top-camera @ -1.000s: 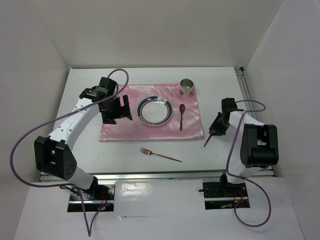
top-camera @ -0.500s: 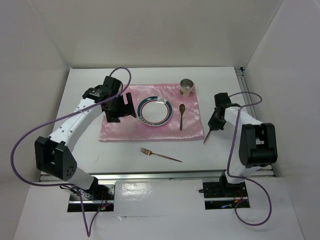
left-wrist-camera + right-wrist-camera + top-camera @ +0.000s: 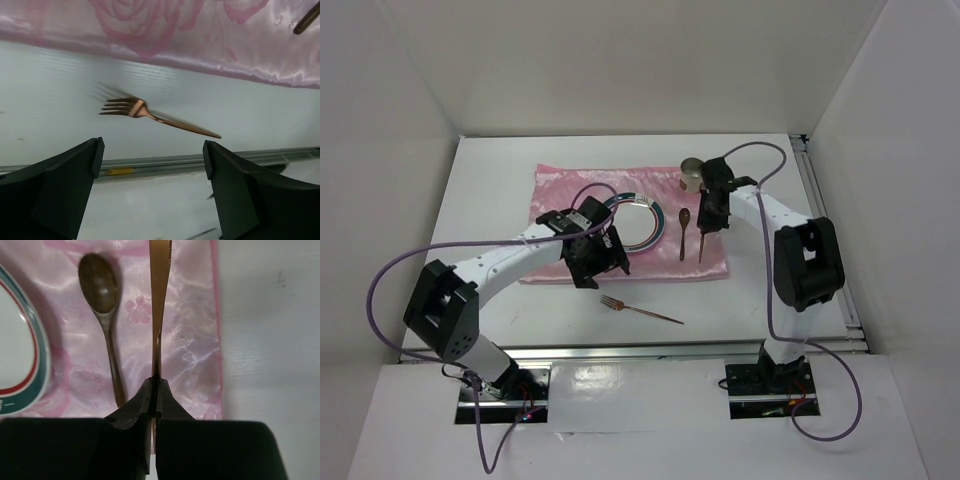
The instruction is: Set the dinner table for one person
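Both arms have swung in since a second ago: the right one has come from the bare table at the right onto the cloth, and the left has crossed from the plate's left side to the cloth's near edge.

The right gripper point(image 3: 156, 382) is clenched on a bronze knife point(image 3: 160, 300). Its long axis runs near to far, parallel to the wooden spoon point(image 3: 102, 295) and just to the spoon's right. Both lie within the right margin of the pink cloth point(image 3: 560, 190). Whether the knife is touching the satin yet I cannot tell.

The left gripper point(image 3: 151, 150) is released, jaws wide apart, holding nothing. It hangs over the fork point(image 3: 150, 116), which lies on the bare dinner table point(image 3: 500, 170) just near of the cloth. The fork's axis runs left to right, tines to the left. The left arm is much the nearer to it. By my judgement the fork's place is left of the plate point(image 3: 655, 222), so a pick would want the jaws set across that handle.

The plate's visible part is empty; the left arm hides the rest. The metal cup point(image 3: 692, 175) stands at the cloth's far right corner, its contents not discernible.
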`<state>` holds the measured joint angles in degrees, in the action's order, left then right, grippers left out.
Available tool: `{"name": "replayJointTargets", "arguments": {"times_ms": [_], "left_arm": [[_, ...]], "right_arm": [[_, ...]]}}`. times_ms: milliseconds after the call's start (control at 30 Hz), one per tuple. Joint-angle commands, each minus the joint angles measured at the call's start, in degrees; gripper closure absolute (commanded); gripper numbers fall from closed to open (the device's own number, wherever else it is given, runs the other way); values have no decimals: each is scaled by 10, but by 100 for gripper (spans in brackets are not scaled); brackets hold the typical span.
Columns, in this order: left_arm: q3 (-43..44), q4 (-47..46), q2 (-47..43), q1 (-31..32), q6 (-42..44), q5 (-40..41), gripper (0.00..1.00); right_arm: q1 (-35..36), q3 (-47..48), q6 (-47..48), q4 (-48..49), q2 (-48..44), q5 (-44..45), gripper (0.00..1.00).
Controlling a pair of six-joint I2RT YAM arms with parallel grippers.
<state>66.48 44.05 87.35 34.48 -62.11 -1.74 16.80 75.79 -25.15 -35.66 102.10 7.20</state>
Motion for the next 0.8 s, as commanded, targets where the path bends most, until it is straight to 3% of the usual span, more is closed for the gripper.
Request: {"name": "replayJointTargets", "arguments": {"times_ms": [0, 133, 233, 267, 367, 767], "left_arm": [[-23, -64, 31, 9, -63, -74, 0], [-28, -64, 59, 21, -80, -92, 0], [-35, -71, 65, 27, -103, -93, 0], [-35, -71, 65, 42, -110, -93, 0], [-35, -71, 65, 66, -145, -75, 0], [-18, -38, 106, 135, -332, 12, 13]], "right_arm": [[5, 21, 34, -4, 30, -26, 100], [10, 27, 34, 9, 55, -32, 93], [10, 27, 34, 23, 60, -47, 65], [17, 27, 34, 23, 55, -47, 47], [23, 27, 29, 23, 28, -53, 35], [23, -12, 24, 23, -113, -63, 35]]}}
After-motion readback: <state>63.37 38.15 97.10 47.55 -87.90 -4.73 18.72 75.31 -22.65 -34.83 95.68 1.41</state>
